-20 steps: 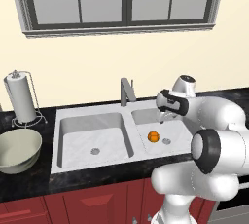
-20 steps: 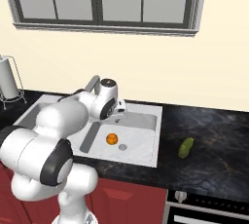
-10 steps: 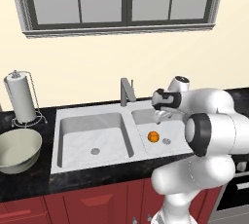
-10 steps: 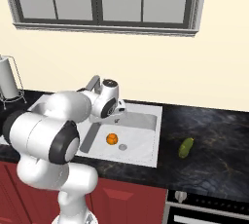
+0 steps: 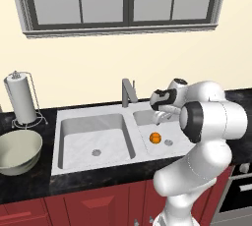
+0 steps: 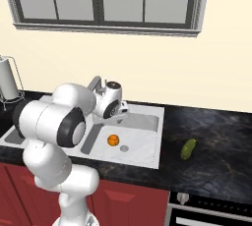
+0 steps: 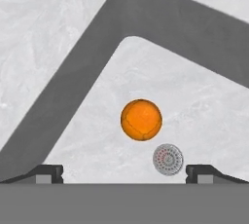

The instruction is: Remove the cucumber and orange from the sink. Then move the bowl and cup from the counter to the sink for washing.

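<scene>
The orange point(image 7: 141, 120) sits on the floor of the sink's point(image 5: 98, 122) right basin, just beside the round drain point(image 7: 168, 159). Above it the pincer point(image 5: 162, 117) hangs with jaws spread wide, nothing held. To my eye it should drop straight, centring the fruit before closing, since a smooth bright ball could roll. The cucumber point(image 6: 188, 149) already lies on the counter point(image 6: 216, 141).
</scene>
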